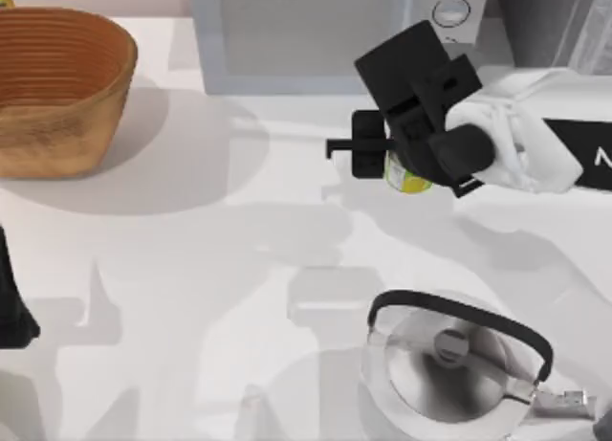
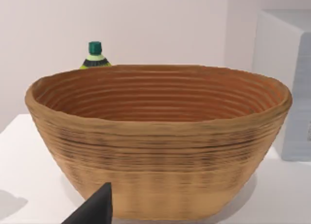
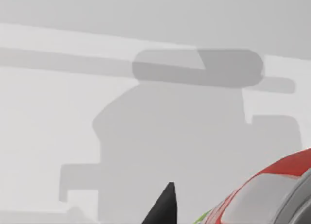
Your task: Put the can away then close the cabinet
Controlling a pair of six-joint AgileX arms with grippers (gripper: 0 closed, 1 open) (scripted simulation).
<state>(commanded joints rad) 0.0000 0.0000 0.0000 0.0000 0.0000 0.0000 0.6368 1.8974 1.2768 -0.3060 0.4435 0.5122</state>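
Right of the middle of the desk point(image 1: 191, 269), in front of the microwave, right tool point(image 1: 382, 159) was clamped on the can point(image 1: 406, 176); stowing and closing remained, left tool point(image 2: 92, 212) parked at left, fingers unclear.

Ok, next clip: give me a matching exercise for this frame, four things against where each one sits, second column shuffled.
Things:
1. can
2. basket
3. kettle
4. bottle

Places:
A. on the table's near right part, with a dark handle arched over its lid
B. at the right gripper, in front of the microwave
C. behind the basket, with its green cap showing above the rim
D. on the table's far left part

Pairs: 1-B, 2-D, 3-A, 4-C
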